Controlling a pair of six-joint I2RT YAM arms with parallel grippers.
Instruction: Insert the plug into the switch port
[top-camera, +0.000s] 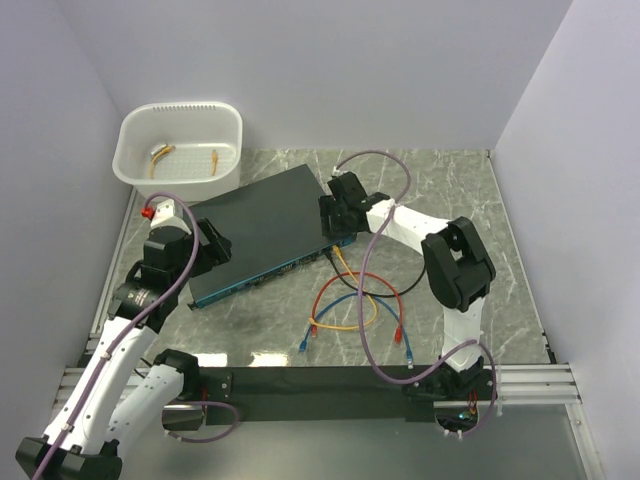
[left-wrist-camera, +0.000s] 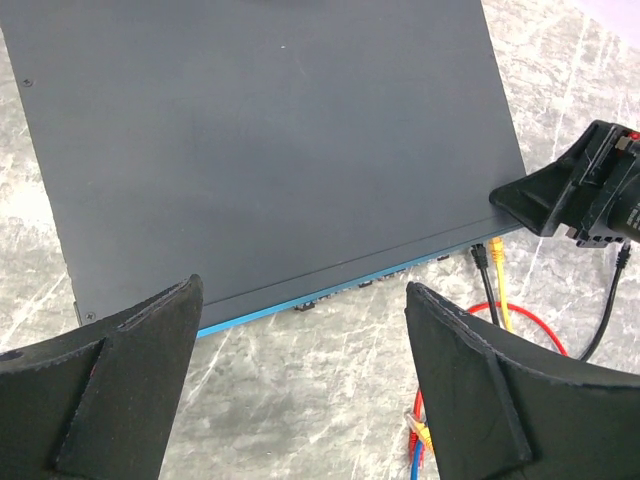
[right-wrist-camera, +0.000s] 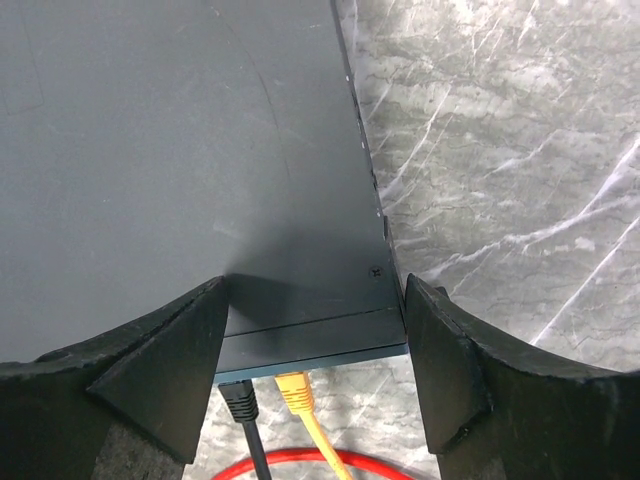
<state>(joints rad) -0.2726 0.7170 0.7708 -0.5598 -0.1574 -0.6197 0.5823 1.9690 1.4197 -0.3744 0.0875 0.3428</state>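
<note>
Hovering over the flat black box's (left-wrist-camera: 260, 150) left end, left gripper (left-wrist-camera: 300, 292) has jaws spread. Right gripper (right-wrist-camera: 315, 290), jaws spread too, straddles the box's right corner on the tabletop (right-wrist-camera: 500, 150); black plug (right-wrist-camera: 240, 400) and yellow plug (right-wrist-camera: 295, 390) sit at the switch port row's (left-wrist-camera: 366, 284) right end.

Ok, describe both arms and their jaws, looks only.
Both the left arm and right arm have white shells and black joint housings, each trailed by a looping lavender cable. A red cap marks the left wrist. The jaws are black, wedge-shaped, with rough-textured faces.
</note>
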